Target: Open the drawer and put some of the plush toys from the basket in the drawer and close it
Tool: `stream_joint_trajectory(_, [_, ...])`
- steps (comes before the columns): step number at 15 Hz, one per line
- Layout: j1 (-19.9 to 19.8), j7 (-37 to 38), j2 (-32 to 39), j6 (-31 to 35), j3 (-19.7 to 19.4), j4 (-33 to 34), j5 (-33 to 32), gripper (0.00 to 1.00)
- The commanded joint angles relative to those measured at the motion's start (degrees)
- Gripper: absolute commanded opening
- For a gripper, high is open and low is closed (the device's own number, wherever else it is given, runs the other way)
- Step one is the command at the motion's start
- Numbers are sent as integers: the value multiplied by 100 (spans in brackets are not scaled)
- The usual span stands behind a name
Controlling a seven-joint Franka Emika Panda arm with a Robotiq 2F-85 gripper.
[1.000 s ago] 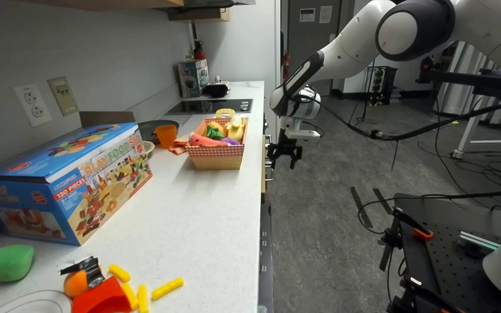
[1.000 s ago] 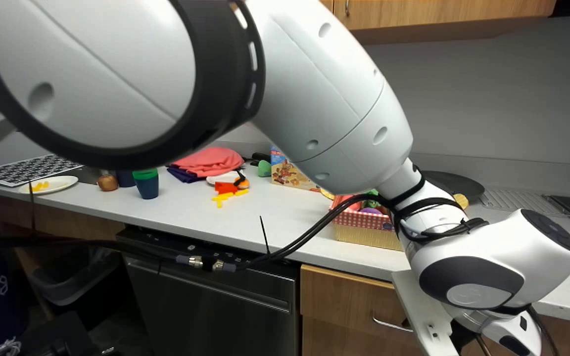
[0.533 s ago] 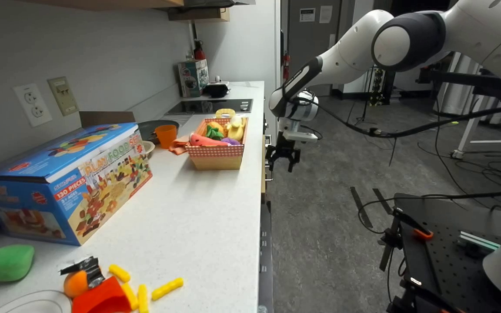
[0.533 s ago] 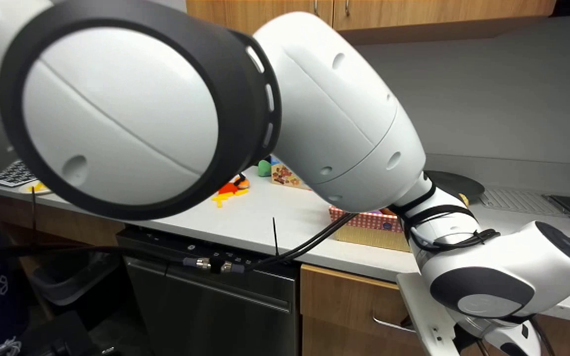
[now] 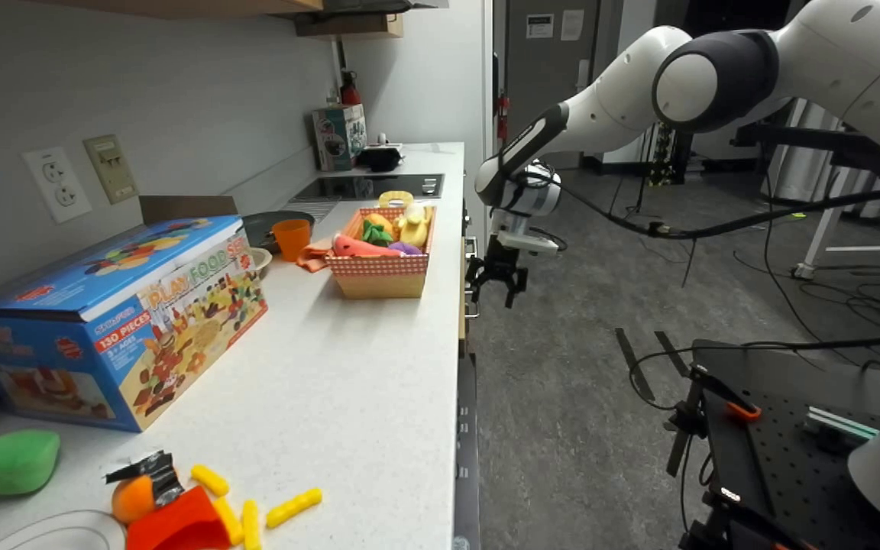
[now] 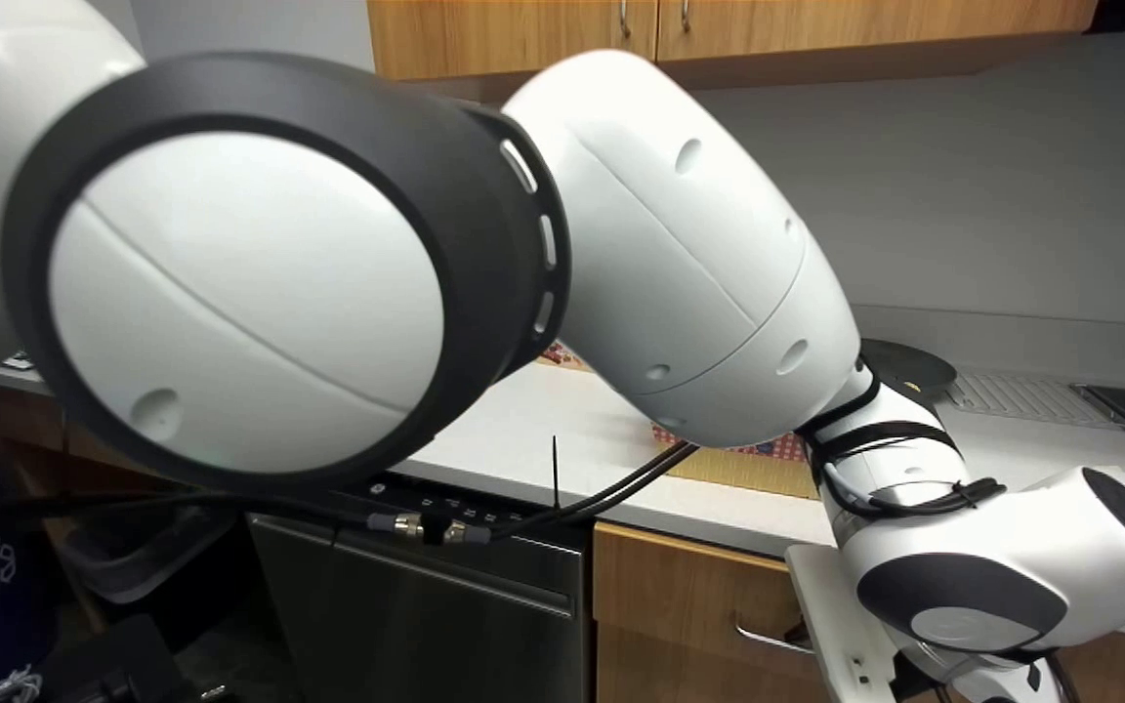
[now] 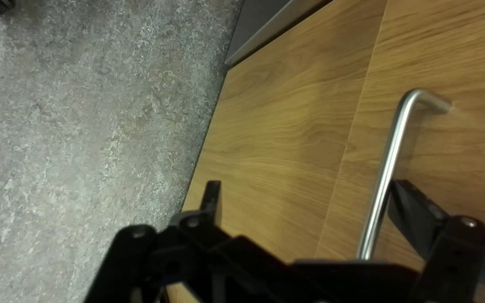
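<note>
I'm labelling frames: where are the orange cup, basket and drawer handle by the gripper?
Orange cup (image 5: 292,243), an exterior view: outer side.
Basket (image 5: 379,285), an exterior view: near wall.
Drawer handle (image 7: 389,162), wrist view: its bar.

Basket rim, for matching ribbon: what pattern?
Basket rim: red-and-white check, clearest in an exterior view.

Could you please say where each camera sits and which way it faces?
In an exterior view: higher than the counter, looking along it past the basket; arm and hand show.
In an exterior view: out from the counter, facing dishwasher and drawer; the arm looms close.
Wrist view: behind the open hand, looking past its fingers at the drawer's handle.
Both exterior views share counter, basket and arm.
</note>
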Motion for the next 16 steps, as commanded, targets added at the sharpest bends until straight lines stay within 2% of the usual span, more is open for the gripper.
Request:
stream_joint_trajectory(1, [35, 285, 318, 503, -106, 290, 95, 100])
stream_joint_trajectory(4, [87, 542, 343, 853, -250, 205, 14, 100])
stream_joint_trajectory(11, [80, 1358, 243, 758, -488, -10, -78, 100])
stream_joint_trajectory(16, [101, 1442, -35, 829, -696, -656, -156, 100])
